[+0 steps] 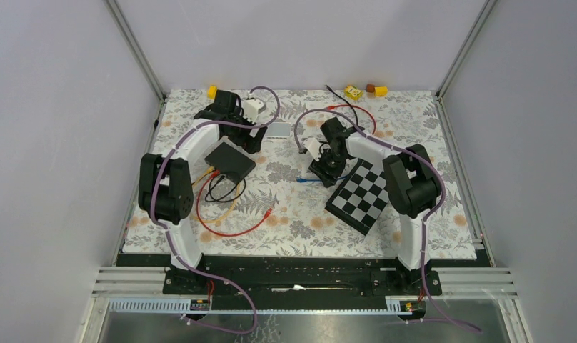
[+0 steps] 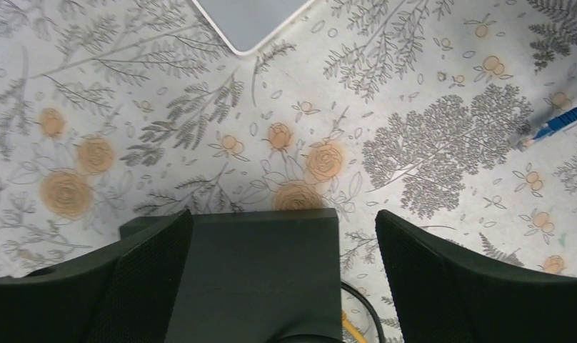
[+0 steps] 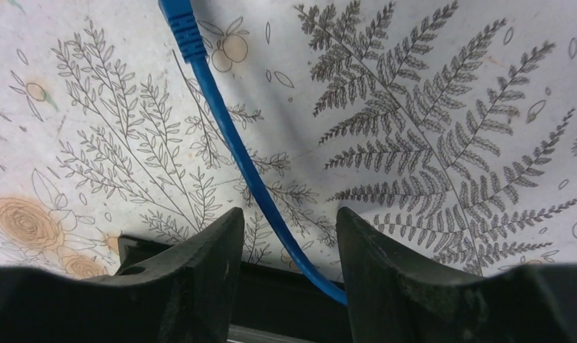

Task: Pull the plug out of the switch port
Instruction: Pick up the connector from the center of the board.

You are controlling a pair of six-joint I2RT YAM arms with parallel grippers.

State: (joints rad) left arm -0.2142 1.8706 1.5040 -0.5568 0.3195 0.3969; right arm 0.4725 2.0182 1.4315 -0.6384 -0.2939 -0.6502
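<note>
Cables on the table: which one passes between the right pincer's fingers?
The thin blue cable; the red cable, black cable and orange cable lie by the black box.

The switch [image 2: 250, 271] is matt black plastic. The blue cable [image 3: 228, 136] has a smooth sheath. The table cover [image 2: 428, 71] is matt.

Switch [image 1: 230, 161] sits left of centre on the surface [image 1: 293, 211]. Cable loops [image 1: 228, 234] just in front of it. Checkerboard [image 1: 360, 194] well right, loose patch cable [image 1: 308, 180] between them. Flat panel [image 1: 278, 129] behind-right.
</note>
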